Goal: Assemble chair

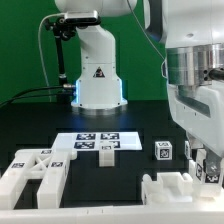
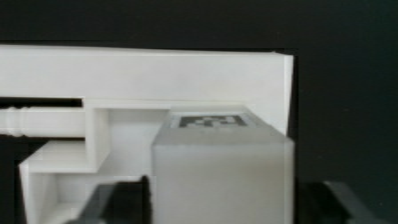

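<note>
In the wrist view a chunky white chair block (image 2: pixel 217 170) with a black-and-white tag (image 2: pixel 214 122) on its side stands between my gripper's (image 2: pixel 222 208) two dark fingers (image 2: pixel 118 200). One finger lies close against the block. A dark gap separates the other finger from it, so the jaws are open around the block. The block butts against a wide white slab part (image 2: pixel 143 75) with a ribbed peg (image 2: pixel 36 122) in its recess. In the exterior view the gripper (image 1: pixel 206 168) hangs low at the right over a white chair part (image 1: pixel 168 190).
More white chair pieces (image 1: pixel 35 170) lie at the front of the exterior view's left. The marker board (image 1: pixel 97 142) lies in the middle, in front of the robot base (image 1: pixel 98 75). A small tagged cube (image 1: pixel 163 151) stands next to the gripper.
</note>
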Robot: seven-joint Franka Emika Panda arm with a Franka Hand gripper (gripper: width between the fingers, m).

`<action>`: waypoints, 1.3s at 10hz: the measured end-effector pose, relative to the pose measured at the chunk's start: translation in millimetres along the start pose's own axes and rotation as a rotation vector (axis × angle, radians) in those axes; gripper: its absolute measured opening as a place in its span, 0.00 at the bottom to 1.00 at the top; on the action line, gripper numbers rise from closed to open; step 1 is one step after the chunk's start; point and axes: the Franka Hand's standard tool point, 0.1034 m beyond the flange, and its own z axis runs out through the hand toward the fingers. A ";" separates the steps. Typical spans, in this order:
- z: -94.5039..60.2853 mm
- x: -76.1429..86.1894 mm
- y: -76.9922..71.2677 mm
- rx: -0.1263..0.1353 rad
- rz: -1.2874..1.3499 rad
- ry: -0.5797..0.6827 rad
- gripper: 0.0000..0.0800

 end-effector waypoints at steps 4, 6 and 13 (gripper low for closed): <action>9.3 -6.9 5.5 -0.008 -0.570 -0.003 0.80; -4.2 -17.7 8.6 0.000 -0.569 0.004 0.81; -0.2 5.5 4.4 0.000 -1.300 0.031 0.81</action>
